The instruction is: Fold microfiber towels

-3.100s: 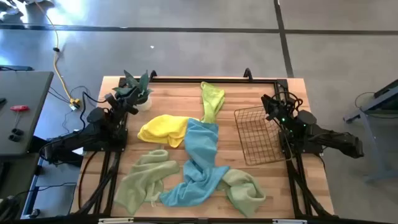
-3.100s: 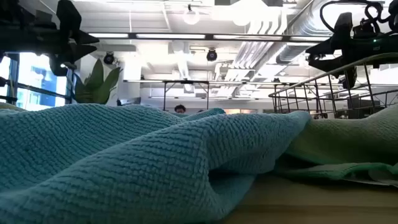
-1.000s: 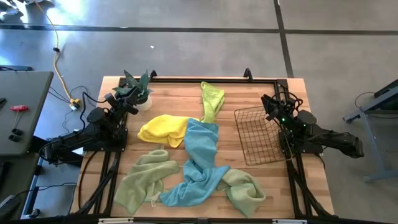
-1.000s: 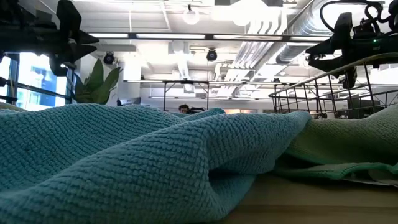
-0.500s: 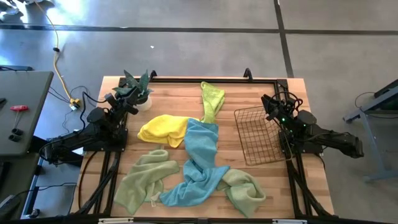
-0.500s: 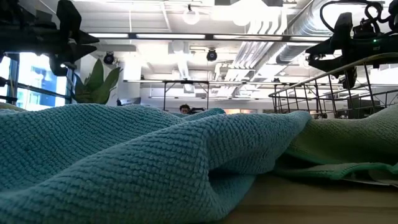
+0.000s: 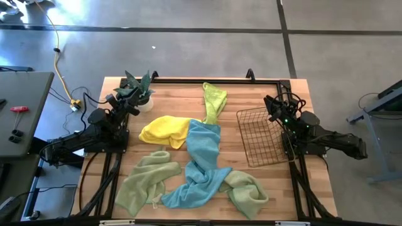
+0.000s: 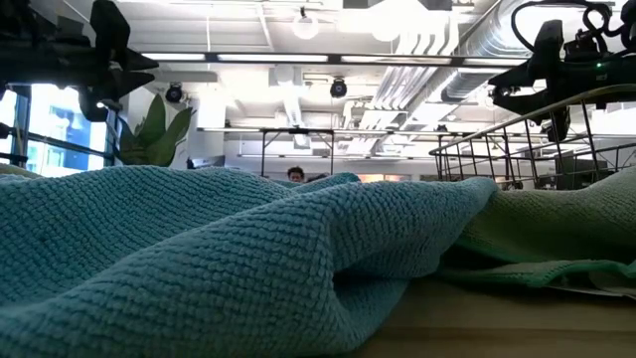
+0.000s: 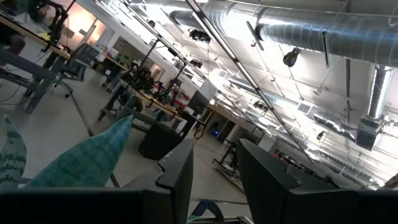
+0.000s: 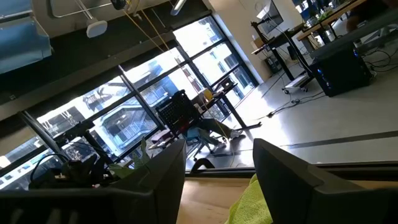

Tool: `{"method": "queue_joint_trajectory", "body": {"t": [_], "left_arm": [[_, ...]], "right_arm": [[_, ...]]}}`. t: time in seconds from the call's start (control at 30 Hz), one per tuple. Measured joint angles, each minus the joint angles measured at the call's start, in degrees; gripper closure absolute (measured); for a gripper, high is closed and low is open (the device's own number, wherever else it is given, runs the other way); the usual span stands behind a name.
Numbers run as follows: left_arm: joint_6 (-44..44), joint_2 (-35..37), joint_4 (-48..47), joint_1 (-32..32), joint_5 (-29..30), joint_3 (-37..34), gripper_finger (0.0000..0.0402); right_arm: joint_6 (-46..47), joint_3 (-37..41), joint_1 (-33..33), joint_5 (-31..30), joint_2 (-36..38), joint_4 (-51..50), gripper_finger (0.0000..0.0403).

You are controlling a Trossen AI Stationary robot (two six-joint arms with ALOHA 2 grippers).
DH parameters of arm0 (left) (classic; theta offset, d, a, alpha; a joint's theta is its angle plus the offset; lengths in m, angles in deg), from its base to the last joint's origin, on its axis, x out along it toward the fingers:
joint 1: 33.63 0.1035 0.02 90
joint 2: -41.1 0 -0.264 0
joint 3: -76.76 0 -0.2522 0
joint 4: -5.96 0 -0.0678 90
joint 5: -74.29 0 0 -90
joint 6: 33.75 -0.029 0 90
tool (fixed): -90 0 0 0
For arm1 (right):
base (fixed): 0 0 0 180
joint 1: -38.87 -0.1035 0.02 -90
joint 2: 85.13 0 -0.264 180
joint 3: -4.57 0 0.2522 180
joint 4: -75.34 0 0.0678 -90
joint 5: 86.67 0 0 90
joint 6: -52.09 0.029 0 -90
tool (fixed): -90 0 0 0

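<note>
High view: left hand point(image 7: 130, 95) parked by the plant point(image 7: 137, 89) at the desk point(image 7: 176, 88) edge, well apart from the towels. Right hand point(image 7: 272, 102) sits just beside the wire basket point(image 7: 260, 135). Towels lie betw. both hands: yellow towel point(image 7: 164, 130), blue towel point(image 7: 200, 164), lime towel point(image 7: 213, 100), pale green towel point(image 7: 144, 182), another green towel point(image 7: 247, 190).

Low view: blue towel fills the front, green one beside it; arms up high, basket under the right arm.

Left wrist view: left hand's fingers point(image 9: 180, 174) spread apart, nothing betw. them.

Right wrist view: right hand's fingers point(image 10: 165, 174) spread, nothing pinched; lime towel lies ahead of them.
</note>
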Motion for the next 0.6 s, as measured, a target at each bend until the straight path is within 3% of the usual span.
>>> {"method": "queue_joint_trajectory", "body": {"t": [0.3,0.6], "left_arm": [[0.0,0.0,0.0,0.0,0.0,0.0,0.0287],[0.0,0.0,0.0,0.0,0.0,0.0,0.0287]], "right_arm": [[1.4,0.0,0.0,0.0,0.0,0.6,0.0222],[22.7,0.0,0.0,0.0,0.0,1.2,0.0222]]}}
